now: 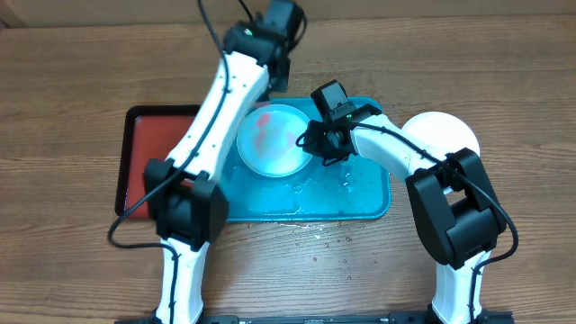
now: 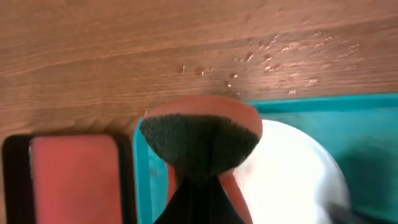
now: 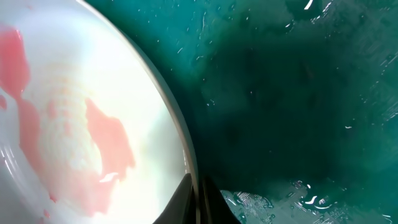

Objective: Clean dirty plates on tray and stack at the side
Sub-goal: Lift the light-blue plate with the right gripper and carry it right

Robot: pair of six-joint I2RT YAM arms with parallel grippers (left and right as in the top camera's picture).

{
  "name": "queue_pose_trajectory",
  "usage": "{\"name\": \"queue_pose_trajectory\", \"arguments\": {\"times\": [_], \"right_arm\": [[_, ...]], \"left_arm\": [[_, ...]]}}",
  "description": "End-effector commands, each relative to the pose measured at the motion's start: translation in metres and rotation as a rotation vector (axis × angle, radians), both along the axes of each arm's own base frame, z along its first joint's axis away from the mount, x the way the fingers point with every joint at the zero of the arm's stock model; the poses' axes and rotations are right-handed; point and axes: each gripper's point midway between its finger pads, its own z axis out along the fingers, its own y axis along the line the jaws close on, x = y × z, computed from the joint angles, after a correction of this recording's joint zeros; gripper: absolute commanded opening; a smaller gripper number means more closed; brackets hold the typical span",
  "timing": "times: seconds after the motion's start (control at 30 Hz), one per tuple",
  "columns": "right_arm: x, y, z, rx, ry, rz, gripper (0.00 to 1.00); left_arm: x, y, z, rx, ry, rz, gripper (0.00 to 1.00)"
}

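The smeared plate (image 1: pixel 270 139) lies in the left half of the blue tray (image 1: pixel 360 202), with red streaks across its white middle. The right gripper (image 1: pixel 317 144) reaches in low from the right, its jaws pinched on the plate's right rim. The left arm stretches long over the tray's far edge. The left gripper (image 2: pixel 198 183) is closed on an orange sponge (image 2: pixel 199 137), held at the tray's far left corner with its green scouring face toward the wrist camera. I count two plates: this one and a white plate (image 1: pixel 441 130) on the table (image 1: pixel 468 54) just right of the tray. One red tray (image 1: pixel 135 153) sits to the left.
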Motion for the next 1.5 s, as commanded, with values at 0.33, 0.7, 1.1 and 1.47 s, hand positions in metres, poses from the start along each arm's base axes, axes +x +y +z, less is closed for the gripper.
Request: {"name": "queue_pose_trajectory", "arguments": {"times": [0.33, 0.7, 1.1, 1.47], "right_arm": [[-0.01, -0.022, 0.086, -0.123, -0.124, 0.118, 0.04], [-0.034, -0.081, 0.192, -0.597, -0.457, 0.018, 0.04], [-0.065, -0.078, 0.266, -0.962, -0.841, -0.156, 0.04], [-0.073, -0.082, 0.311, -1.124, -1.04, -0.246, 0.04]], "left_arm": [[-0.051, 0.028, 0.081, -0.274, 0.057, -0.014, 0.04], [-0.05, 0.032, 0.08, -0.286, 0.064, -0.004, 0.04], [-0.054, 0.033, 0.078, -0.281, 0.079, -0.002, 0.04], [-0.054, 0.033, 0.078, -0.28, 0.08, -0.002, 0.04]]}}
